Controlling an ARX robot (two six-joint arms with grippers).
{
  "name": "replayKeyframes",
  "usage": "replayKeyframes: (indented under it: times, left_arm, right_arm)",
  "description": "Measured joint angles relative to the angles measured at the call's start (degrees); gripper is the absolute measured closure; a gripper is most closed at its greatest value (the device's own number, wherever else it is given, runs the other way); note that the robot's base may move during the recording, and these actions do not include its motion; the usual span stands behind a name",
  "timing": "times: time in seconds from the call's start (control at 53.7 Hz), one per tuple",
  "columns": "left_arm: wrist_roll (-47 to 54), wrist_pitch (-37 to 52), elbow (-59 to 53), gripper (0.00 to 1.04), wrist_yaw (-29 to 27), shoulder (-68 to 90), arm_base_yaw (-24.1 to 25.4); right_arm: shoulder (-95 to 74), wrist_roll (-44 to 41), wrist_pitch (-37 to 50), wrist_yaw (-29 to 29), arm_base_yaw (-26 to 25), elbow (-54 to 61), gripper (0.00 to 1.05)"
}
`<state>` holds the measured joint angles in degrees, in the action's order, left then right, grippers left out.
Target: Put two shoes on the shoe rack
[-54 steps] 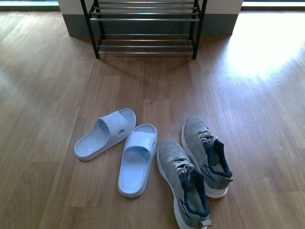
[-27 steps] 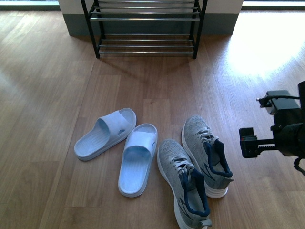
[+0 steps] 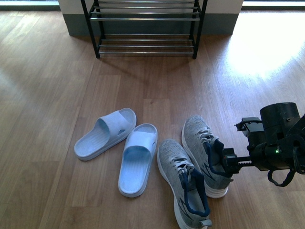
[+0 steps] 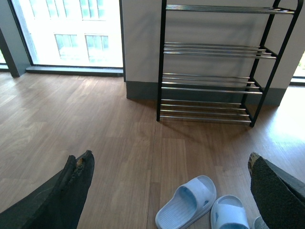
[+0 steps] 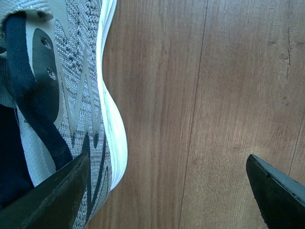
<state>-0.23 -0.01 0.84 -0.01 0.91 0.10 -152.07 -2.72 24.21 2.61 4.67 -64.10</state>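
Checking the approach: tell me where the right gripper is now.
In the front view the right gripper sits low on the right, at the heel of the right-hand grey sneaker, on its outer side; the shoe rack stands far ahead.

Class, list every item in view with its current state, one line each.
Grey knit white-soled sneakers: upright on the wooden floor, unracked.
Light blue rubber slide sandals: upright on floor.
Black-framed chrome-bar shoe rack: standing, holds no shoes.
Right gripper: open, beside a sneaker.
Left gripper: open, holding nothing.
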Motion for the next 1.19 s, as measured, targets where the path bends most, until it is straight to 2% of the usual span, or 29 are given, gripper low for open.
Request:
replayKeyframes:
  times: [0.205,0.521,0.67,1.191]
  left_arm:
    - [0.0,0.0,0.0,0.09,0.0,0.0,0.0]
    - [0.0,0.0,0.0,0.09,0.0,0.0,0.0]
    - [0.0,0.0,0.0,0.09,0.0,0.0,0.0]
    - [0.0,0.0,0.0,0.09,0.0,0.0,0.0]
  right_arm:
    - [-1.3,0.1,-1.7,-0.7,0.4,-3.0,0.09]
    - [5.8,0.2,0.5,-4.5,0.4,3.7,0.09]
    - [5.0,0.2,0.4,-4.6,0.7,3.8,0.09]
    - [-5.9,0.4,-3.3,-1.9,0.9,-8.0,0.09]
